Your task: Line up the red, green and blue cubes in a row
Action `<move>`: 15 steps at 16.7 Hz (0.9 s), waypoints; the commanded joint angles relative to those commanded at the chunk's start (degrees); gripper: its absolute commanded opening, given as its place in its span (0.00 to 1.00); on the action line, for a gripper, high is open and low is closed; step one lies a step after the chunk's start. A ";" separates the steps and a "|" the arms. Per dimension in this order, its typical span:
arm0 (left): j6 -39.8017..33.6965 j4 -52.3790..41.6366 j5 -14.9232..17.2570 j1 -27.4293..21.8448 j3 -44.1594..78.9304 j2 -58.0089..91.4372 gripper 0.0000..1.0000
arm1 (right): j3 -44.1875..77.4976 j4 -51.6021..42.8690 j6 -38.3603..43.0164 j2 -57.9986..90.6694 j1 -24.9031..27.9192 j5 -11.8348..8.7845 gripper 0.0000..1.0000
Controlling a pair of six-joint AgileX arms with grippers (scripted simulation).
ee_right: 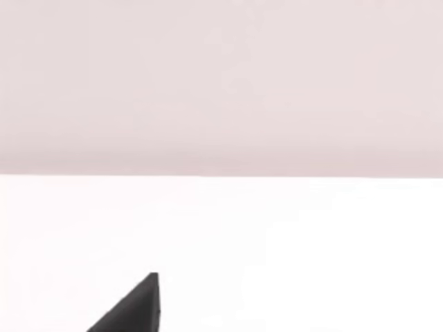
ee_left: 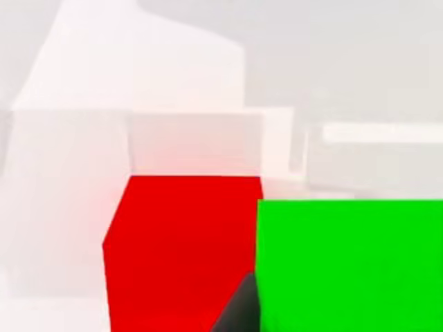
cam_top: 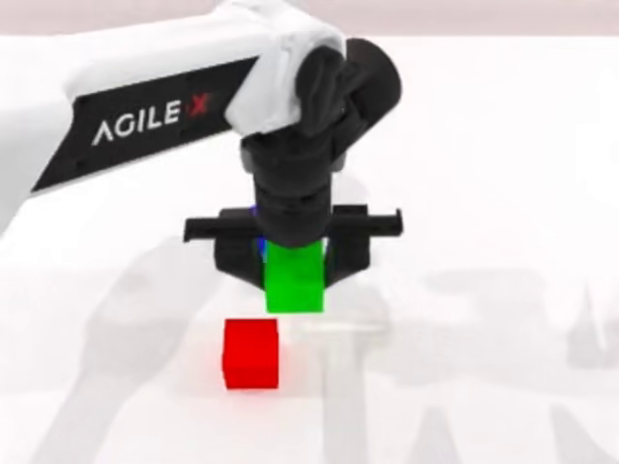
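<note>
While left arm (cam_top: 174,106) reaches over table (cam_top: 503,193) centre, left gripper (cam_top: 293,275) seen closed on green cube (cam_top: 295,278), carried just beside and slightly above-right of red cube (cam_top: 251,354). Row judged partly built: red down, green nearly placed, not yet released. Blue cube (cam_top: 259,247) barely visible as sliver under gripper body; position uncertain. Cubes plain, equal-sized, saturated. Right gripper (ee_right: 131,308) parked out of top view; finger state not discernible.
</note>
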 joint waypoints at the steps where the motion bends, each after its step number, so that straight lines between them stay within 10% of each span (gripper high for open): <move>1: -2.43 -0.44 0.01 -2.21 0.91 0.28 0.00 | 0.00 0.00 0.00 0.00 0.00 0.00 1.00; 15: -6.04 9.60 0.05 -5.66 -5.48 3.13 0.00 | 0.00 0.00 0.00 0.00 0.00 0.00 1.00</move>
